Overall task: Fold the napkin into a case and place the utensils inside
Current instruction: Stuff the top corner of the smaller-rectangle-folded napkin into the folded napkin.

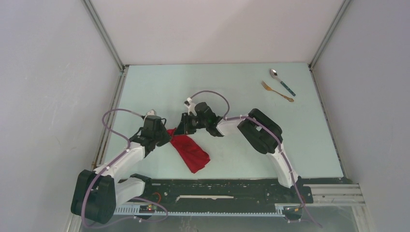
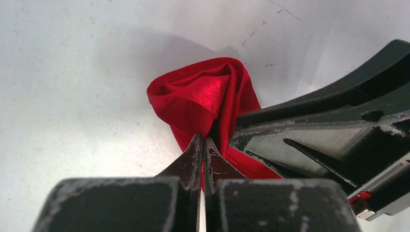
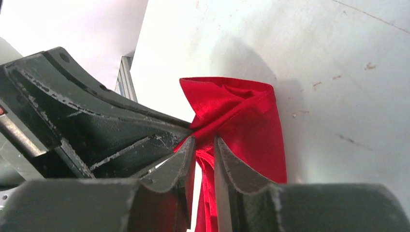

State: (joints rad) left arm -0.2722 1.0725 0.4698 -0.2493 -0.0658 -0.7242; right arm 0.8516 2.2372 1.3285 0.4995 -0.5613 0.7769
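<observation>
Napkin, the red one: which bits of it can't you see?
Top view: the far corner of the napkin, hidden under the left gripper and right gripper.
Left wrist view: its near end, hidden behind the left gripper's fingers.
Right wrist view: its left side, behind the left gripper's body.

Soft, even light fills the overhead view, with faint shadows on the pale bench (image 1: 159,82). Wrist views are bright, the bench nearly washed out; the napkin (image 2: 208,94) glints and casts a grey shadow. The left tool (image 2: 202,141) looks blurred up close, perhaps
</observation>
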